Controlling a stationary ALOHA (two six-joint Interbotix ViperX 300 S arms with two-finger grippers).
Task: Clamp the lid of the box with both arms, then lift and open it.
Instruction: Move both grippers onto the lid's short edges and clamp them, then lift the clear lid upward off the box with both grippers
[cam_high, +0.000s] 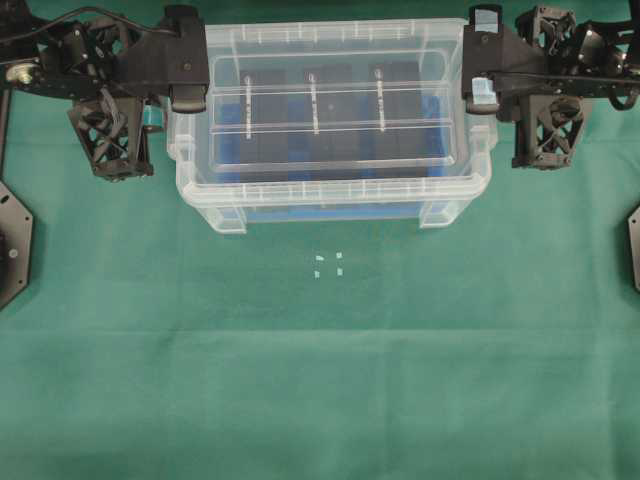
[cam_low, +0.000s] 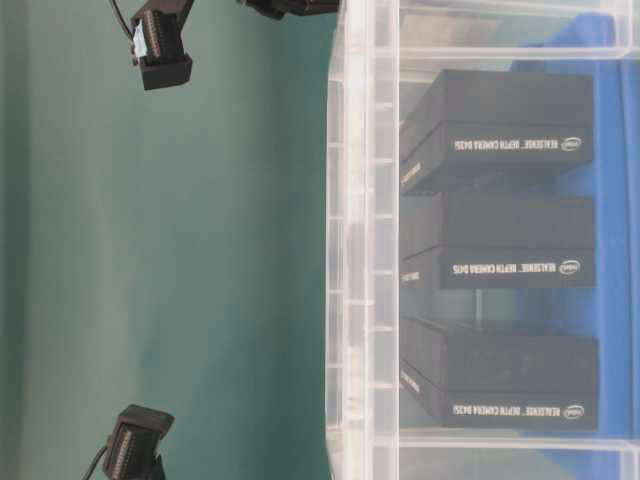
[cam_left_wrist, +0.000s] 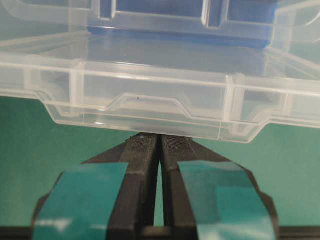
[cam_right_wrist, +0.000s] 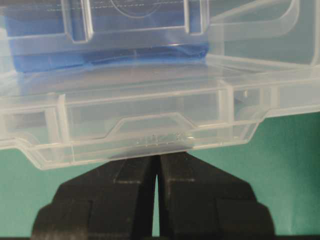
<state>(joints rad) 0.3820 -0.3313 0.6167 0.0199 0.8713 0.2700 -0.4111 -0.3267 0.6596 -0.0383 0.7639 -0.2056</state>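
The clear lid (cam_high: 330, 110) spans between my two grippers, over the deep clear box (cam_high: 330, 200), which holds a blue lining and three black slabs (cam_low: 500, 240). My left gripper (cam_high: 190, 98), with teal tape, is at the lid's left end. My right gripper (cam_high: 483, 98) is at its right end. In the left wrist view the left gripper (cam_left_wrist: 160, 136) is shut, its tips tucked against the underside of the lid's end tab (cam_left_wrist: 150, 107). The right gripper (cam_right_wrist: 156, 156) is shut the same way under the other tab (cam_right_wrist: 145, 130). Green cloth shows below both lid ends.
The box (cam_low: 360, 250) stands at the back of a green cloth. Small white tape marks (cam_high: 329, 262) lie in front of it. Black lattice wrists (cam_high: 110, 135) (cam_high: 548, 130) flank the box, and black base plates (cam_high: 12, 250) (cam_high: 633, 250) sit at both side edges.
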